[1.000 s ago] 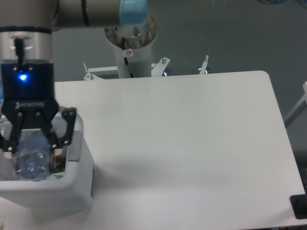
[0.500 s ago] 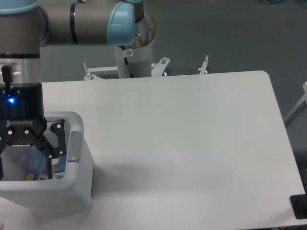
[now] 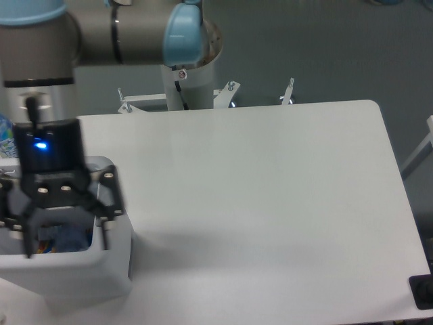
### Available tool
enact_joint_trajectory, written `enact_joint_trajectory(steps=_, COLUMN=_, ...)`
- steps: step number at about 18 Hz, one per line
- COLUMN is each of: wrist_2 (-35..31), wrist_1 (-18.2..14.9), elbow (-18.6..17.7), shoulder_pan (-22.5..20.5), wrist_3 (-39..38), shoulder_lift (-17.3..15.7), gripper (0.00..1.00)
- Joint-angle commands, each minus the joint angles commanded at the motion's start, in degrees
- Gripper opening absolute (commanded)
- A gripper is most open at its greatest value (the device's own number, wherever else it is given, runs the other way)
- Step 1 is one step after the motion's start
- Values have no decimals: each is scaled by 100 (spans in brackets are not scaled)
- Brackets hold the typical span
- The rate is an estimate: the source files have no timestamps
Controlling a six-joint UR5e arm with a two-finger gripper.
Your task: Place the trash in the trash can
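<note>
White table (image 3: 270, 189); one trash can (image 3: 81, 271); one gripper (image 3: 64, 227), fingers spread wide, empty.

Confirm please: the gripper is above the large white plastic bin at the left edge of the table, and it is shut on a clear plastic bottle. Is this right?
Not quite. The gripper is above the large white plastic bin at the left edge of the table, but it is open and holds nothing. The fixed camera view shows its fingers spread apart.
</note>
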State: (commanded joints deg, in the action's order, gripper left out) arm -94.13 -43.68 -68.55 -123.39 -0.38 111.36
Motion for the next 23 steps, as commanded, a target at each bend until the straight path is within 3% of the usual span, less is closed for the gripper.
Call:
enact_joint_trajectory(steps=7, wrist_2=-509, wrist_1=-210, elbow=-782, shoulder_pan=-748, wrist_3=1792, shoulder_lift=-526, gripper=100)
enact_joint_trajectory(steps=10, wrist_2=-466, wrist_1=-833, elbow=-1081, shoulder_pan=-1143, wrist_3=2873, shoulder_lift=-1018, gripper=100)
enact_joint_trajectory(steps=14, wrist_2=-457, wrist_1=-1835, elbow=-1283, shoulder_pan=-1539, wrist_3=4464, shoulder_lift=-1423, gripper=100)
enact_joint_trajectory(steps=19, wrist_2=-405, wrist_1=-2504, elbow=-1284, shoulder_pan=-1838, wrist_3=5573, shoulder_lift=-1600, gripper=100)
enact_joint_trajectory(steps=23, wrist_2=-360, wrist_1=-2681, elbow=-1283, shoulder_pan=-1996, wrist_3=5689, shoulder_lift=-1670, gripper=100)
